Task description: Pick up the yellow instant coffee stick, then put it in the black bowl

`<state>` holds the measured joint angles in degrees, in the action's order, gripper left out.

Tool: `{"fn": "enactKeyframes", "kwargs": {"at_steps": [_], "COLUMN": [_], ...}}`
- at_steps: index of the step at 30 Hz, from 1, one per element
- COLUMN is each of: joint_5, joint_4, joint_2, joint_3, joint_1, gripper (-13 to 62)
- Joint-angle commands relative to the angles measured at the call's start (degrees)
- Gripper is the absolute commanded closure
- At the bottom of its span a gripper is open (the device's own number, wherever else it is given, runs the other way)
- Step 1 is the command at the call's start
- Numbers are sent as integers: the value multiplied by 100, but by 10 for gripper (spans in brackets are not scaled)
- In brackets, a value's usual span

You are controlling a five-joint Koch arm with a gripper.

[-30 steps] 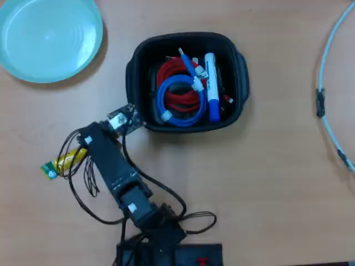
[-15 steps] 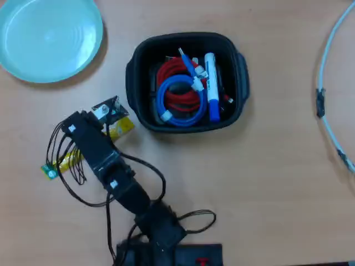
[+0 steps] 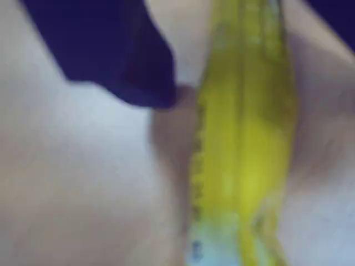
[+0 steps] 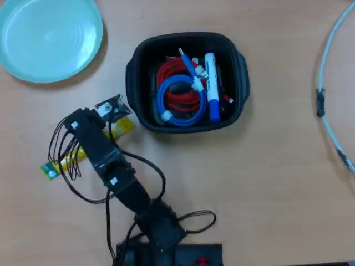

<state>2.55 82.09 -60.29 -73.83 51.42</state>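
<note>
The end effector [image 4: 111, 108] swung left over the yellow instant coffee stick [image 4: 83, 152].

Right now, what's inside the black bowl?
In the overhead view the black bowl holds a red cable coil, a blue cable coil and a blue-and-white marker. Whatever lies beneath the coils is hidden.
</note>
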Motion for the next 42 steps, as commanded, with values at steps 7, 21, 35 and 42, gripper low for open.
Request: {"fn": "enactKeyframes", "kwargs": {"at_steps": [7, 21, 35, 42], "joint_5": [624, 1397, 2021, 1301], "joint_4": [114, 26, 387, 422], "joint_2": [-26, -70, -1028, -1731], "joint_3": [404, 378, 853, 1125], "joint_1": [-18, -132, -422, -387], "gripper": [446, 562, 560, 560]}}
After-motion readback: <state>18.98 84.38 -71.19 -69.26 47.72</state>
